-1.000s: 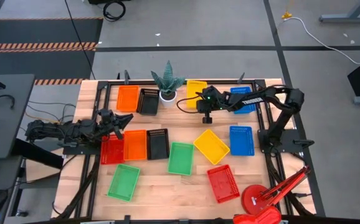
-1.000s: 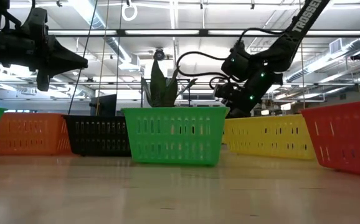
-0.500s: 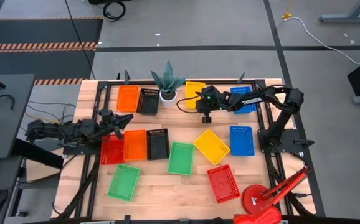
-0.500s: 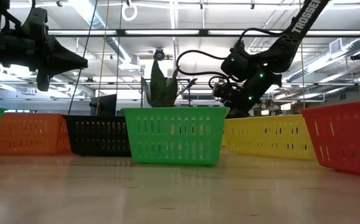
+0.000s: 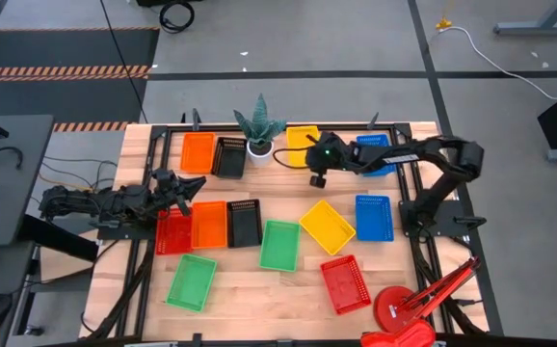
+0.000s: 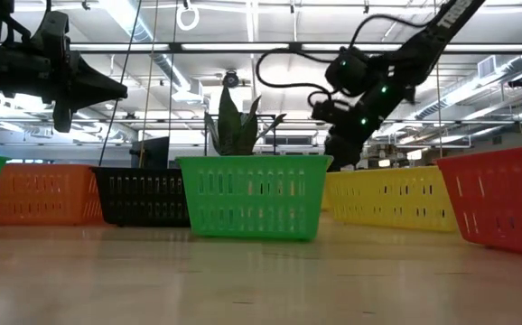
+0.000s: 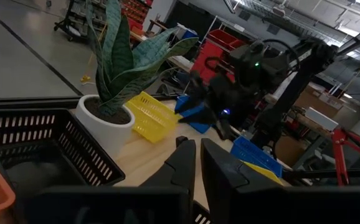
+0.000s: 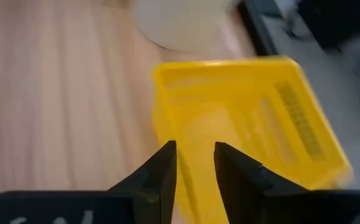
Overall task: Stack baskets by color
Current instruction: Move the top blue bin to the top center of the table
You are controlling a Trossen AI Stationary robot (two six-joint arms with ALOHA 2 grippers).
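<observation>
Shallow mesh baskets lie spread over the wooden table. A yellow basket (image 5: 304, 136) (image 8: 242, 124) rests flat near the far edge, beside the white plant pot (image 5: 259, 146). My right gripper (image 5: 313, 154) (image 8: 194, 152) (image 6: 339, 153) hangs open just above this basket's right end, slanting down toward the table's left, with nothing between its fingers. A second yellow basket (image 5: 328, 226) lies mid-table. My left gripper (image 5: 190, 186) (image 7: 198, 152) (image 6: 116, 90) waits shut and level at the left, above the red basket (image 5: 172, 232).
Orange (image 5: 198, 151) and black (image 5: 228, 156) baskets sit at the far left, and a blue one (image 5: 375, 154) lies under my right arm. Orange, black, green (image 5: 279, 245) and blue (image 5: 374, 217) lie mid-table. Green (image 5: 192, 281) and red (image 5: 345, 283) lie near the front. A red lamp (image 5: 404, 308) stands at the near right corner.
My right gripper has risen above the far yellow basket and rolled a little about its own axis. The basket stays flat on the table.
</observation>
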